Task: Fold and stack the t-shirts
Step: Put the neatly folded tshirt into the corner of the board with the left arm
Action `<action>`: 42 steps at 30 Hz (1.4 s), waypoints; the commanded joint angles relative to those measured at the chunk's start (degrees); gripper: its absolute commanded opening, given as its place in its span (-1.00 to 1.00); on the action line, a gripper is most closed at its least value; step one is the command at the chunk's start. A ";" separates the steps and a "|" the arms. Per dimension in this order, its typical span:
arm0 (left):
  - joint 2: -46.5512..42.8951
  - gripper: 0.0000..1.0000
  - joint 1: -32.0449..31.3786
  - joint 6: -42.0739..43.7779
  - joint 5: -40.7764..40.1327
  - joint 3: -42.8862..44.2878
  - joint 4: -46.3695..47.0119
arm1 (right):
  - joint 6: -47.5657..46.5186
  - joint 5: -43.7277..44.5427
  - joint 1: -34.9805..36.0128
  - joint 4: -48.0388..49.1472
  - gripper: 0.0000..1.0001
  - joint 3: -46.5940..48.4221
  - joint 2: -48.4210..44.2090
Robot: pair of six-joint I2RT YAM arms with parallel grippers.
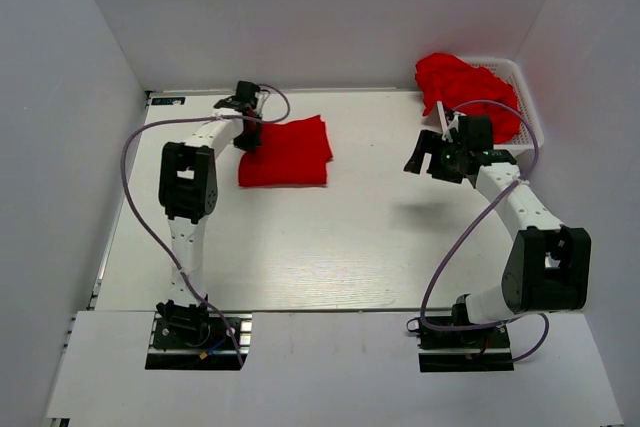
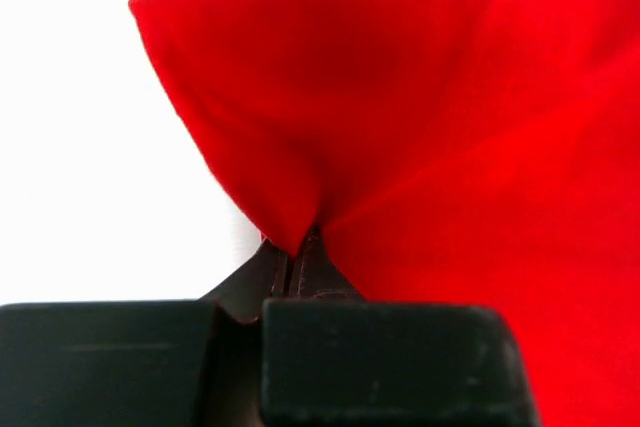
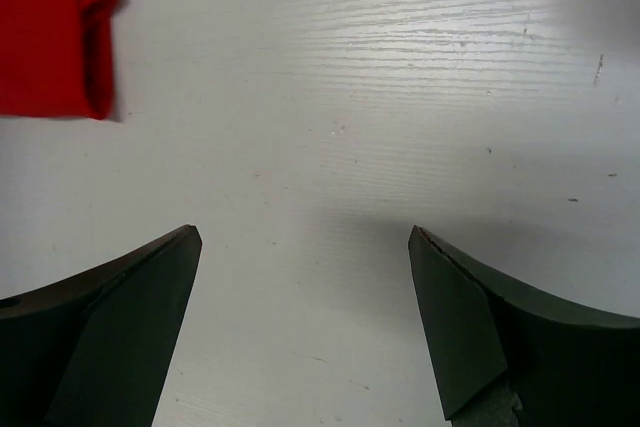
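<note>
T-shirts (image 1: 462,87) in a crumpled bright red heap are piled in the white lattice basket (image 1: 528,117) at the far right corner, and some cloth is spilled over its left rim. One folded t-shirt (image 1: 286,152) is laid flat on the white table (image 1: 330,237), far and to the left, as a rough rectangle.

The left gripper (image 1: 250,139) is set at the left edge of the folded t-shirt. In the left wrist view its two black fingers (image 2: 300,272) are seen pressed together, and a pinch of the red cloth is caught between their tips. The cloth is drawn into a pointed fold just above them.

The right gripper (image 1: 425,152) is held above bare table, just to the near left of the basket and well apart from the folded t-shirt. Its jaws are spread wide and nothing is held between them. In the right wrist view only white wood-grained tabletop is seen between the two dark fingers (image 3: 130,317). A corner of the folded t-shirt is seen at the upper left of that view.
</note>
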 commanded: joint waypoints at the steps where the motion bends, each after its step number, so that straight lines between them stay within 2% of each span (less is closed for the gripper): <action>1: -6.77 -1.00 5.05 3.80 -9.18 -0.59 -1.22 | 1.39 1.94 -0.21 0.67 0.81 0.46 0.40; 9: -2.73 -1.00 12.44 11.61 -16.31 6.61 0.01 | 2.09 0.89 -0.29 -1.97 0.81 5.12 5.84; 14: 3.33 -1.00 16.13 16.71 -19.82 16.63 0.53 | 2.79 -1.92 -0.12 -2.24 0.81 7.22 8.83; 24: 8.96 -1.00 22.02 19.10 -19.21 23.67 8.97 | 2.36 -3.51 -0.03 -4.96 0.81 11.01 12.35; 32: 12.47 -1.00 23.08 20.77 -19.21 26.21 13.72 | 2.27 -3.50 -0.03 -4.70 0.81 10.48 12.70; 35: 12.48 0.24 23.08 20.77 -19.91 26.84 13.72 | 2.18 -4.47 0.15 -3.74 0.81 10.31 12.97; 36: 12.48 0.99 23.08 20.24 -19.91 26.84 13.11 | 2.35 -4.47 -0.03 -3.82 0.81 10.48 13.06; 40: 9.50 1.00 23.08 18.22 -18.51 26.84 11.09 | 2.44 -4.74 0.06 -3.38 0.81 10.57 12.53; 42: 6.44 1.00 22.56 16.04 -15.28 26.84 8.38 | 2.01 -4.74 -0.03 -2.95 0.81 10.57 11.48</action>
